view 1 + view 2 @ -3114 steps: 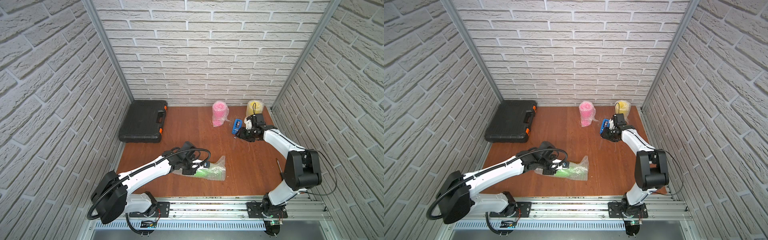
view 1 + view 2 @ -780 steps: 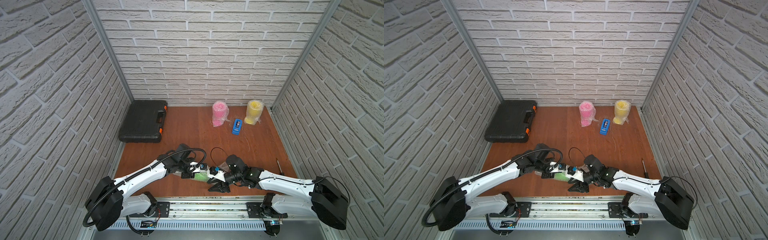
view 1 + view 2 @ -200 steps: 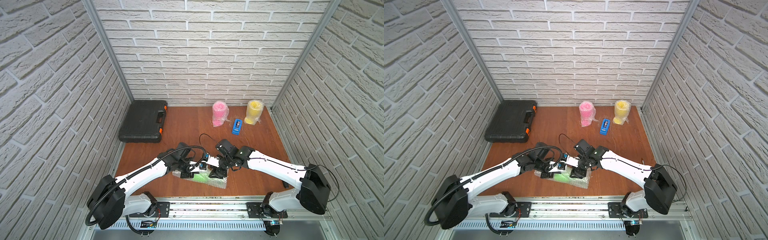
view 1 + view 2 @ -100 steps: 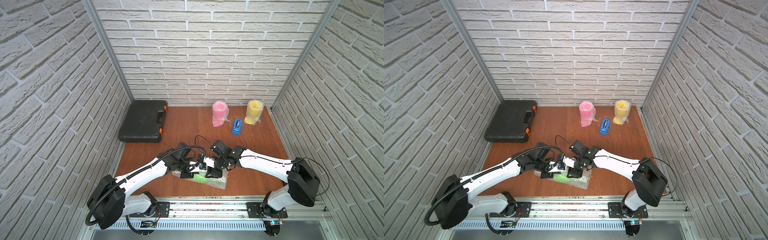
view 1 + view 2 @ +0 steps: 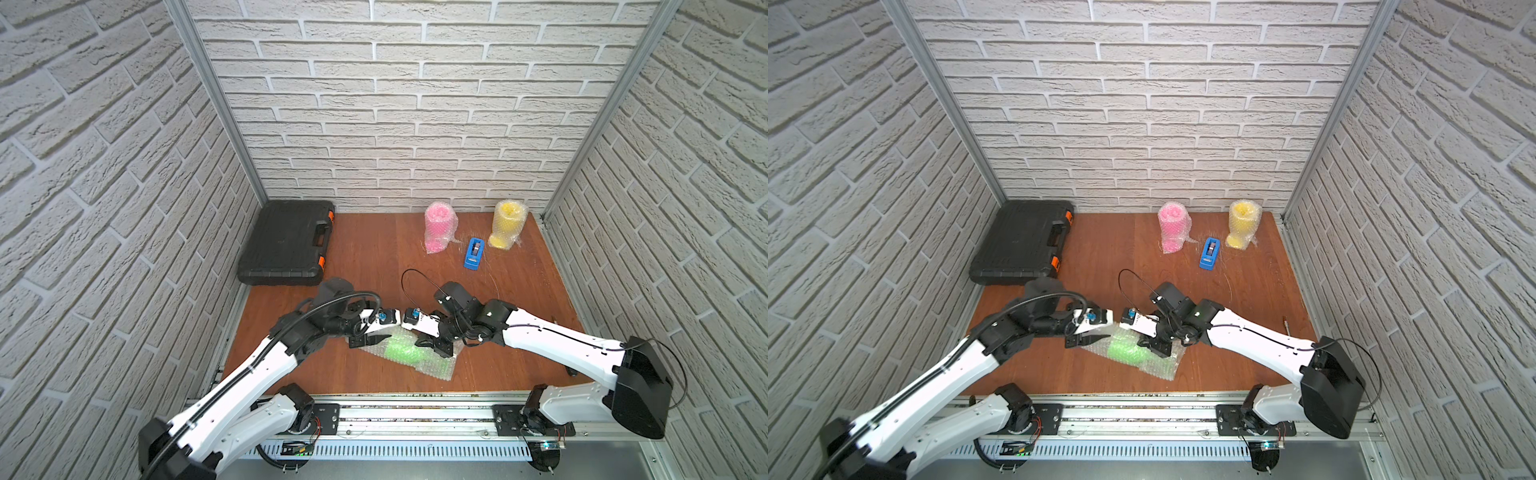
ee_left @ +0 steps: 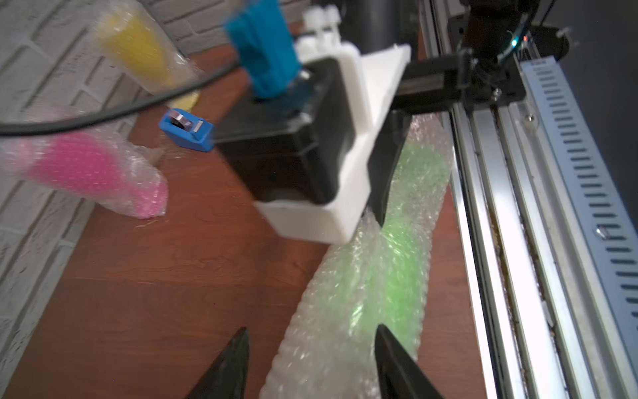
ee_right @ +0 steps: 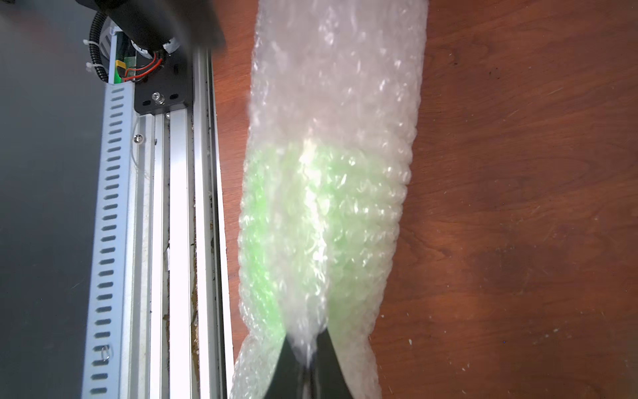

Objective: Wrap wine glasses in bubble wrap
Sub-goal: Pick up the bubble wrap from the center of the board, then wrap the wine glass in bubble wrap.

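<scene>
Bubble wrap [image 7: 331, 86] over green goblet [image 7: 262, 224] pinched by right pincer [image 7: 307, 359], jaws together | left pincer [image 6: 310, 333] parted above wrap's end

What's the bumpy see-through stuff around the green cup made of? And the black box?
The bubble wrap looks like thin clear plastic film, glossy: its little air pockets and crinkles glint. The green goblet inside is probably hard plastic; its neon colour glows through evenly. The black case seems moulded plastic, matte, with ribbed panels and orange latches.
</scene>
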### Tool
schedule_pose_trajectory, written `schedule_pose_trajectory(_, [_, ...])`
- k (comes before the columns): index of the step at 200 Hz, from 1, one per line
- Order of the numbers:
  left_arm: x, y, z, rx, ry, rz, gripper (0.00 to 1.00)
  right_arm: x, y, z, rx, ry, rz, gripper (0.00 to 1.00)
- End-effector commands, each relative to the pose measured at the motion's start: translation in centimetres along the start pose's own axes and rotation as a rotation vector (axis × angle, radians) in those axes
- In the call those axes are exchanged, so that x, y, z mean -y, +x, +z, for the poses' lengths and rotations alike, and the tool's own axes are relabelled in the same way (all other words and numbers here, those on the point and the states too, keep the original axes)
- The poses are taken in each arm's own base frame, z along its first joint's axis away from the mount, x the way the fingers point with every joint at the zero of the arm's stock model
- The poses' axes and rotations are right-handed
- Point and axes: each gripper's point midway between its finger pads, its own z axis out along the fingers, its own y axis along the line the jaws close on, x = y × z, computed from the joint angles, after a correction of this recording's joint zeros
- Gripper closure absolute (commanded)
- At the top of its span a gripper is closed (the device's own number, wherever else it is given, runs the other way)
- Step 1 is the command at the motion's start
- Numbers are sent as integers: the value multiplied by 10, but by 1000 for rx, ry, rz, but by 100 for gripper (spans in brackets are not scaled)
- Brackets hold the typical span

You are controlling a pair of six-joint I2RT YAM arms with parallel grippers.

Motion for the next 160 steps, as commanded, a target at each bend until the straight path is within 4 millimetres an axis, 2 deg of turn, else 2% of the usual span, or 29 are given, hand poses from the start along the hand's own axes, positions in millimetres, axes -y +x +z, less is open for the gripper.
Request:
schedule_pose_trajectory(1, [1,-22,-33,83,-56,-13,27,-4,-19,-23,129,18,-92,97])
schedule_pose_trajectory(31, [21,-45,-73,194,-78,12,3,-17,-32,-60,239,27,-175,97])
schedule_pose_trajectory(56, [39,-53,-97,247,-82,29,2,-43,-41,-90,324,-31,-278,97])
schedule_pose_trajectory(83, [49,-51,-109,242,-82,36,2,-67,-45,-111,371,-106,-351,97])
schedule_pose_trajectory(112, [58,-49,-105,209,-4,33,2,-81,-49,-121,369,-189,-360,97])
schedule_pose_trajectory(129, [56,-51,-102,202,21,40,2,-88,-47,-121,350,-243,-361,97])
schedule_pose_trajectory(160, [48,-69,-103,262,19,88,2,-87,-40,-112,279,-289,-350,97])
